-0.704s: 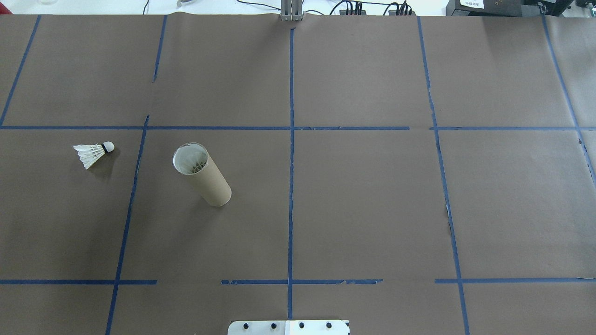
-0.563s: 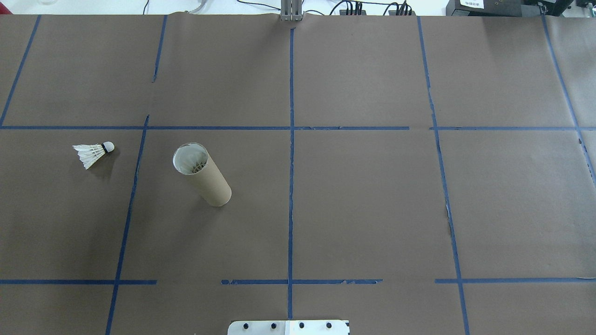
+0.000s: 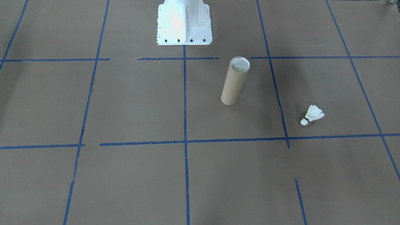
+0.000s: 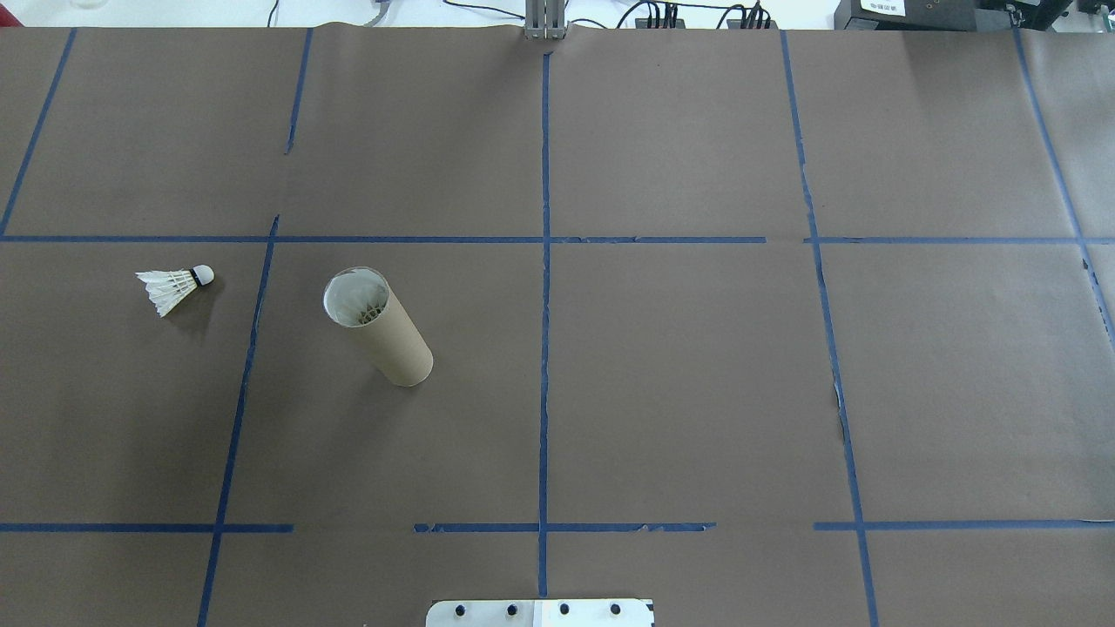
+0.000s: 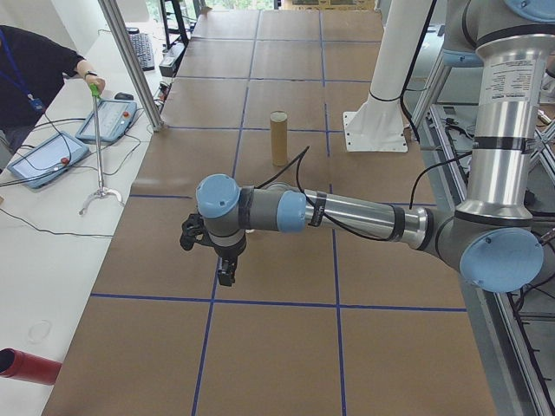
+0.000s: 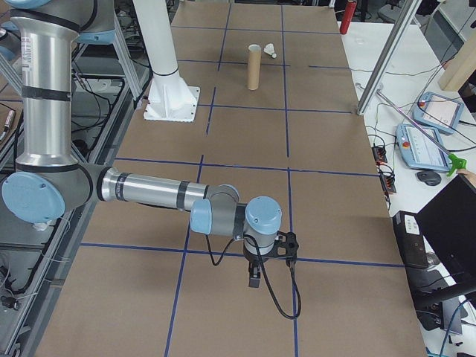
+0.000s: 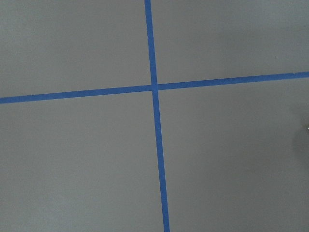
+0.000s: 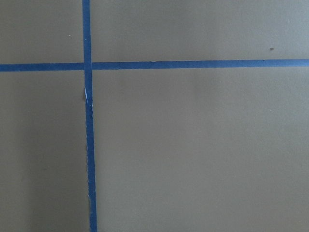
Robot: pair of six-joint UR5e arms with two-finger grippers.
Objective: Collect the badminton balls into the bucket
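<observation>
One shuttlecock (image 4: 174, 287) lies loose on the bench (image 4: 679, 374), well apart from both arms.
It rests on its side near the upright tube (image 4: 376, 325), not touching; feathers show inside the tube. Left pincer (image 5: 227, 279) and right pincer (image 6: 253, 282) appear only in side views; opening cannot be told.

brown tube (image 4: 383, 331), white shuttlecock (image 4: 174, 287)

Foot of the metal stand at the far table edge shifted, nothing else
</observation>
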